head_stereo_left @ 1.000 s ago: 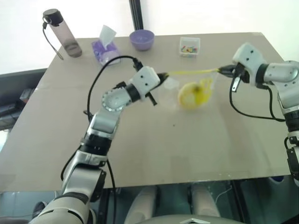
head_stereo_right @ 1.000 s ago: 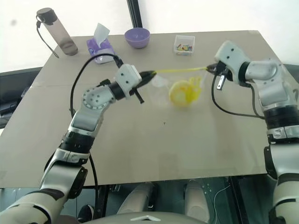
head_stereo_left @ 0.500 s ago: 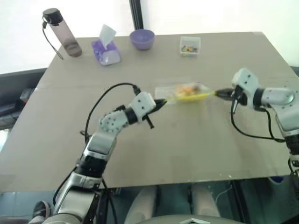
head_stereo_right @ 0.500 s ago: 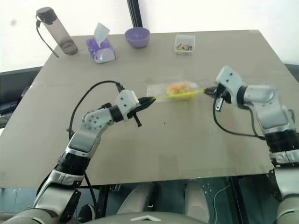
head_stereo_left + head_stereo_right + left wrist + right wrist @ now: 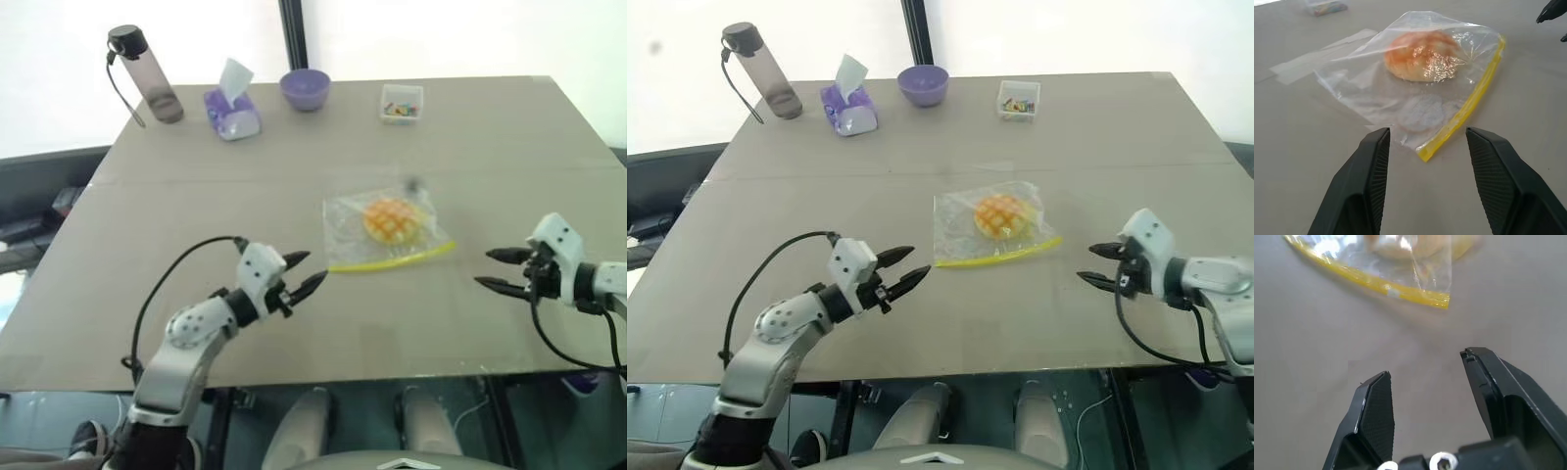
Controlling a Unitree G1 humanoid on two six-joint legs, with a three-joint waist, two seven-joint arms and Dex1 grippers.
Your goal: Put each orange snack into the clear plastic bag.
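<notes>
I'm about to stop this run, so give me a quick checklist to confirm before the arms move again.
1. Snack inside the bag: ok.
2. Bag lying flat on the table: ok.
3. Left gripper open and clear of the bag: ok.
4. Right gripper open and clear of the bag: ok.
5. Yellow seal strip pressed shut: cannot tell.
6. No other orange snack left on the table: ok.
</notes>
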